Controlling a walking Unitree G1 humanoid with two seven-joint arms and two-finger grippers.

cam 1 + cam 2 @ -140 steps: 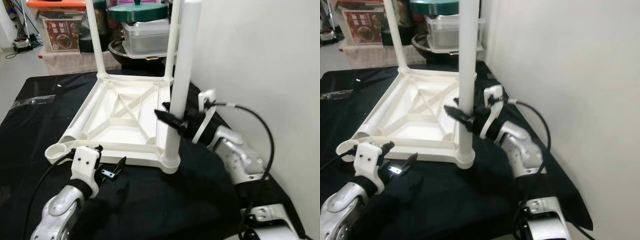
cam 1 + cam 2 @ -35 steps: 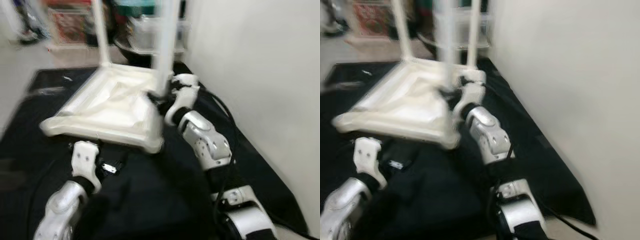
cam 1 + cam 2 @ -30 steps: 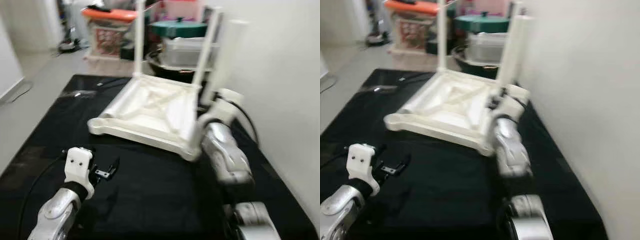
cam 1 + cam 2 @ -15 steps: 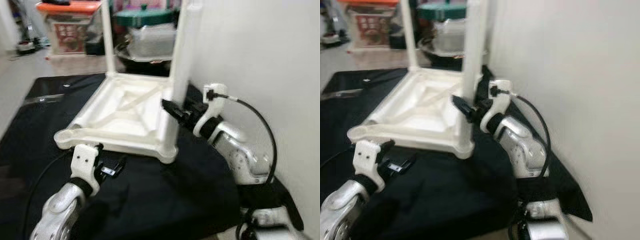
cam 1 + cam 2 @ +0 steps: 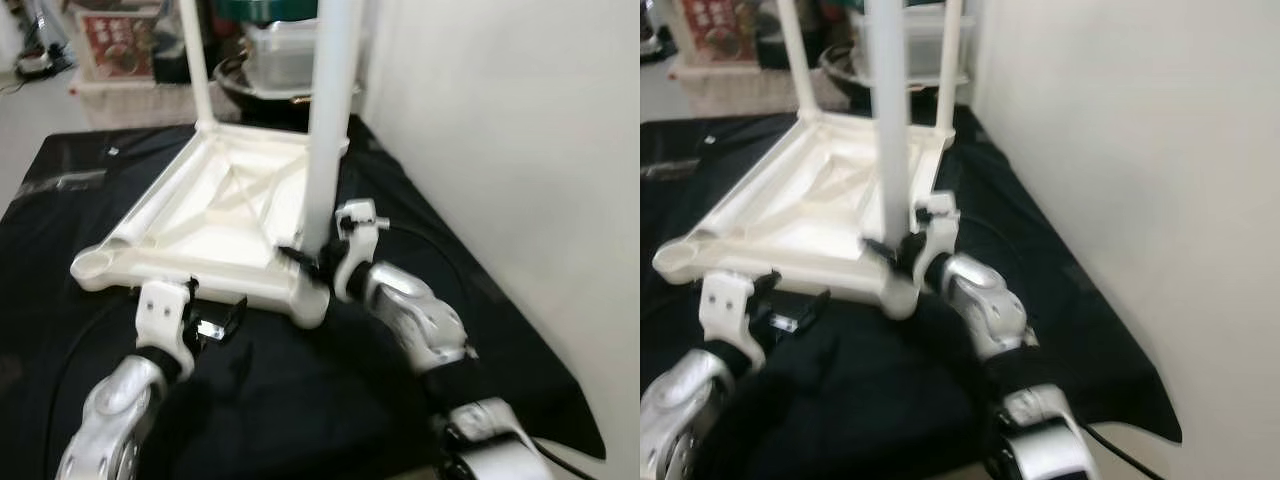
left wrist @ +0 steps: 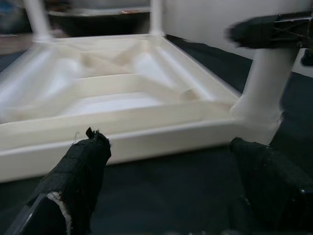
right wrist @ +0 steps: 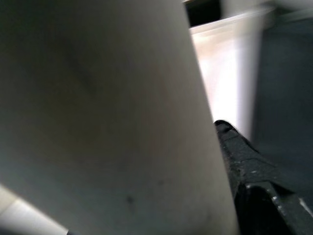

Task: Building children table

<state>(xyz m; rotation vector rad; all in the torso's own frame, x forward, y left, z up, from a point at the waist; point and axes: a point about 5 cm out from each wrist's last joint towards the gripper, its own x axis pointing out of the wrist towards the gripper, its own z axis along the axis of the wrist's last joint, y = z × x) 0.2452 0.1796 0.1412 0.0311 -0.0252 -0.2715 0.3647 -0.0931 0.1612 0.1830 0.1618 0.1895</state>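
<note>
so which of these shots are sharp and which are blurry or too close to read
Left eye view: motion-blurred on the upturned white table, background soft. Right eye view: slightly softer, wall side washed out. Left wrist view: the table frame is mildly blurred and the left gripper fingers are fairly sharp. Right wrist view: far too close, the table leg is a dim shaded blur.

One upturned tabletop [image 5: 225,205] — three upright legs [image 5: 330,110] — two grippers [image 5: 215,325].

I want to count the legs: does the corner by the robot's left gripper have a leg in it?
No, that corner socket of the upturned table is an empty ring.
</note>
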